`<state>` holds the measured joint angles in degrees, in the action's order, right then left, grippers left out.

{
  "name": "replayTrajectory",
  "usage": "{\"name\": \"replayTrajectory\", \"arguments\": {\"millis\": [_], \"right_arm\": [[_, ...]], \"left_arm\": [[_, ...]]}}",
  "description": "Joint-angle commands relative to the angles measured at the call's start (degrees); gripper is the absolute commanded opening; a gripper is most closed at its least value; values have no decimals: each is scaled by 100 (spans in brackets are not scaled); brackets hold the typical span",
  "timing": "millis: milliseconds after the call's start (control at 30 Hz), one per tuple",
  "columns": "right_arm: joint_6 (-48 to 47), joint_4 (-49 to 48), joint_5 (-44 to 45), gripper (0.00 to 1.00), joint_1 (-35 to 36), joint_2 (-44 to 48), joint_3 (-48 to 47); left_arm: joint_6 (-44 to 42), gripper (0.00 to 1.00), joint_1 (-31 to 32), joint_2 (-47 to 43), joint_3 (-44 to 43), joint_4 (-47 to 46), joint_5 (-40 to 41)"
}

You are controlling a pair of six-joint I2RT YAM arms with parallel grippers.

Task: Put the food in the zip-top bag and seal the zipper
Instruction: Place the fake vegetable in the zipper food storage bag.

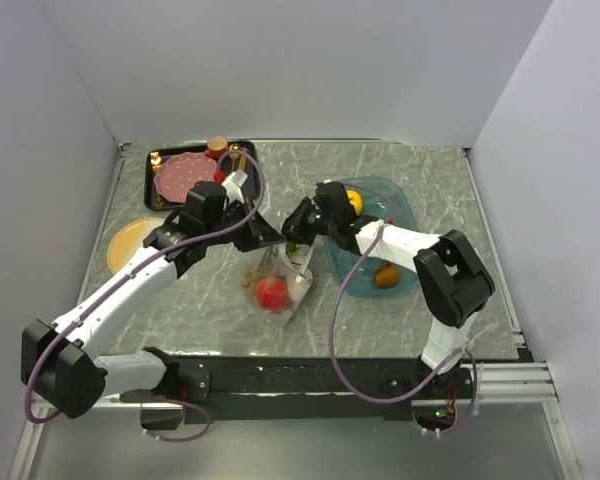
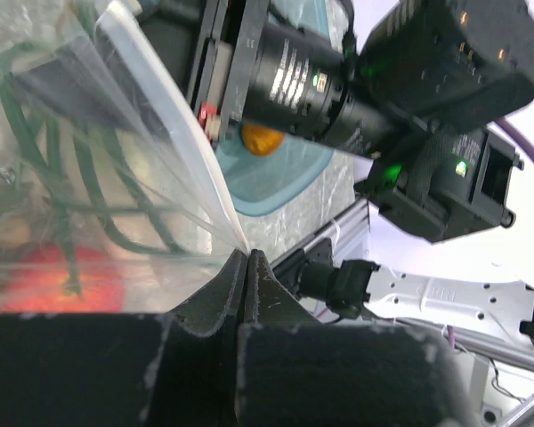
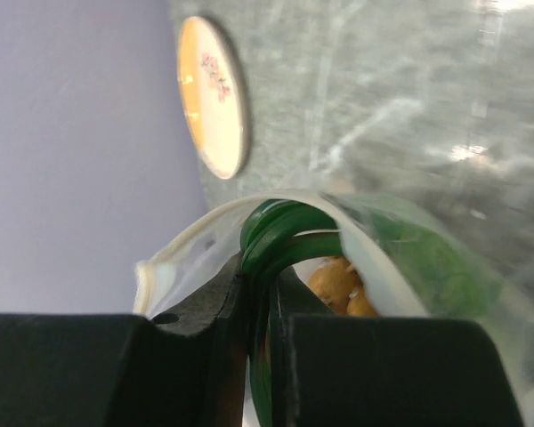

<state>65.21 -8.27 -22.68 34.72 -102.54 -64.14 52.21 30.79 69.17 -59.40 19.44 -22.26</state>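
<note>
The zip-top bag (image 1: pixel 285 278) lies at the table's middle with its mouth lifted. A red apple (image 1: pixel 271 292) is inside it. My left gripper (image 1: pixel 263 243) is shut on the bag's mouth edge, and its jaws (image 2: pixel 245 256) pinch the clear film beside the whitish zipper (image 2: pixel 173 120). The apple (image 2: pixel 62 277) and green leaves (image 2: pixel 67 173) show through the film. My right gripper (image 1: pixel 294 242) is shut on the green leaves (image 3: pixel 280 233) at the bag's mouth. The zipper (image 3: pixel 191 245) arches around them, and the brown nut cluster (image 3: pixel 343 283) lies just inside.
A teal tray (image 1: pixel 405 215) at the right holds two yellow-orange fruits (image 1: pixel 354 200), (image 1: pixel 385 275). A black tray (image 1: pixel 145 195) at the back left holds a pink plate (image 1: pixel 185 176) and a brown cup (image 1: pixel 217 146). A yellow plate (image 1: pixel 130 243) lies at the left.
</note>
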Motion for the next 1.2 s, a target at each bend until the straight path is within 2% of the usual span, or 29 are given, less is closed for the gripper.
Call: {"name": "replayTrajectory", "arguments": {"millis": [0,100,167,200,300,333,367,400,467,567,600,633,700,767,933,1067,1167], "right_arm": [[44,-33,221,0,-194,68,-99],[10,-17,420,0,-167,146,7],[-323,36,483,0,-132,296,94],[-447,228,684,0,-97,348,77],[-1026,1176,1238,0,26,472,-229],[-941,1283,935,0,9,385,-292],[-818,858,488,0,-131,341,-162],[-643,845,301,0,-141,323,-108],[-475,845,519,0,-184,384,-125],[140,-21,-95,0,-308,209,-2],[193,-43,-157,0,-299,104,-54],[89,35,-106,0,-230,77,-142],[-654,824,463,0,59,24,-624],[-1017,1562,1234,0,245,15,-880],[-1871,1697,1679,0,641,155,-417],[-2021,1592,1697,0,668,358,24],[-2179,1934,1977,0,755,375,50]], "left_arm": [[245,1,138,-52,-161,-608,-439],[369,1,138,-254,112,-854,-218],[352,1,138,-237,-27,-592,71],[343,1,138,-202,-72,-538,264],[343,1,50,-106,-195,-617,135],[369,1,42,-88,-221,-617,169],[395,1,42,-61,-230,-748,143],[413,1,42,-35,-256,-801,108],[405,1,33,105,-370,-732,47],[369,1,33,298,-371,-749,-313],[404,1,41,317,-336,-784,-349],[439,1,59,299,-275,-871,-410],[553,1,59,203,-38,-1195,-498],[572,1,50,98,-2,-1241,-359],[405,1,50,71,-317,-1048,2],[360,1,33,89,-485,-846,344],[439,1,-37,-104,-450,-793,775]]}}
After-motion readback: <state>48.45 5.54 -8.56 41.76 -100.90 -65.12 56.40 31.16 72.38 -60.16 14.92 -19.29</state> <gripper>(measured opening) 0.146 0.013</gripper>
